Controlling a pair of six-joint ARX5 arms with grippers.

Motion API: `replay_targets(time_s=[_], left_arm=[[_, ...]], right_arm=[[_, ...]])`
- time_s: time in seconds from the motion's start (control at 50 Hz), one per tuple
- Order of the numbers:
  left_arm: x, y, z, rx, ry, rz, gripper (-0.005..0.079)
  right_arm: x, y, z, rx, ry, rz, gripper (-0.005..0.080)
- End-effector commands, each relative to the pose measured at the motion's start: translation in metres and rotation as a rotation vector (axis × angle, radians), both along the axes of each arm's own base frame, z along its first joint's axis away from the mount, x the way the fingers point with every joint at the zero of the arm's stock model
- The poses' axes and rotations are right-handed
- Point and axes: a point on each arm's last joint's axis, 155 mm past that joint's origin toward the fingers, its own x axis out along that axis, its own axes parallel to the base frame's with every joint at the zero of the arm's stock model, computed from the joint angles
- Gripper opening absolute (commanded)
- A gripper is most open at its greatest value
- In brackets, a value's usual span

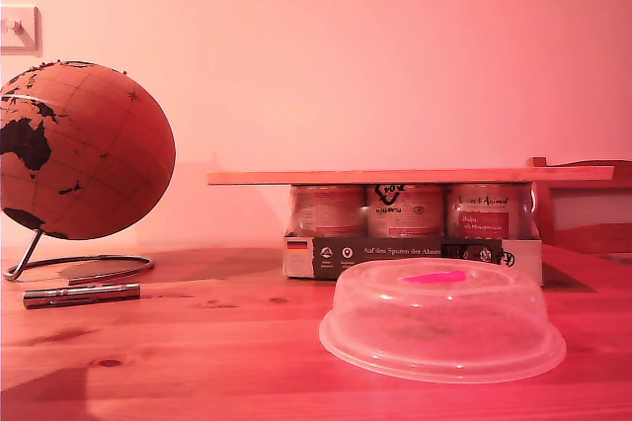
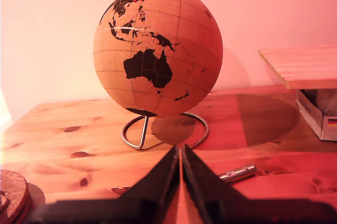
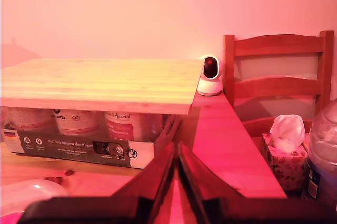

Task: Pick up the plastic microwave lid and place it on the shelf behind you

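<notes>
Nearest the exterior camera: plastic microwave lid (image 1: 442, 320), translucent dome with flared rim, rim-down on the wooden table (image 1: 197, 342), pink tab handle (image 1: 437, 277) on top, toward the exterior view's right. A blurred sliver of the lid also in the second wrist view (image 3: 26, 192), close by my second gripper.

Just behind the lid: printed cardboard tray (image 1: 395, 256) with three labelled jars (image 1: 405, 210) in a row. Flat across the jar tops: the shelf (image 1: 410, 176), a long thin light-wood plank, overhanging the row at both ends. Lid and shelf apart, lid lower and in front.

At the exterior view's left: cork globe (image 1: 79, 149) on a wire ring stand (image 1: 79, 268); a small metal cylinder (image 1: 81, 294), perhaps a torch, lying on the table in front of the stand.

My first gripper (image 2: 181, 155): dark jaws closed tip to tip, nothing between them, aimed at the globe. Stack of cork discs (image 2: 11, 195) at the picture's edge.

My second gripper (image 3: 176, 148): jaws likewise pressed together and empty, aimed at the end of the shelf. Beyond: small white camera (image 3: 210, 75), wooden chair back (image 3: 279, 77), floral tissue box (image 3: 287, 155), part of a clear container (image 3: 322, 150)

Neither arm visible in the exterior view
</notes>
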Motion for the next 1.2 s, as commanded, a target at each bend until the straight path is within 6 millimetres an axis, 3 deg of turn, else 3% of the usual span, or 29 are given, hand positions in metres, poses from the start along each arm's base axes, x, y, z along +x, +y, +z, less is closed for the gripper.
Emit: replay_targets(time_s=[0.0, 0.36, 0.56, 0.7, 0.88, 1.18], left_arm=[[0.0, -0.013, -0.018, -0.019, 0.031, -0.108, -0.0023], [0.0, -0.014, -0.008, -0.038, -0.005, -0.112, -0.0023], [-0.002, -0.024, 0.006, -0.192, -0.046, -0.174, -0.0023], [-0.008, -0.048, 0.005, -0.267, -0.012, -0.304, -0.0023], [-0.02, -0.079, 0.003, -0.316, 0.041, -0.477, -0.0023], [-0.042, -0.117, 0.005, -0.34, 0.114, -0.662, -0.0023]], right_arm=[[-0.001, 0.015, 0.017, 0.027, -0.082, 0.079, -0.0012], [-0.002, 0.016, 0.019, 0.032, -0.089, 0.085, -0.0013], [-0.005, 0.03, 0.03, 0.212, -0.093, 0.174, -0.0013], [-0.009, 0.042, 0.036, 0.254, -0.091, 0.243, -0.0013], [-0.012, 0.053, 0.029, 0.278, -0.049, 0.3, -0.0013], [-0.012, 0.054, 0.018, 0.303, 0.01, 0.302, -0.0012]])
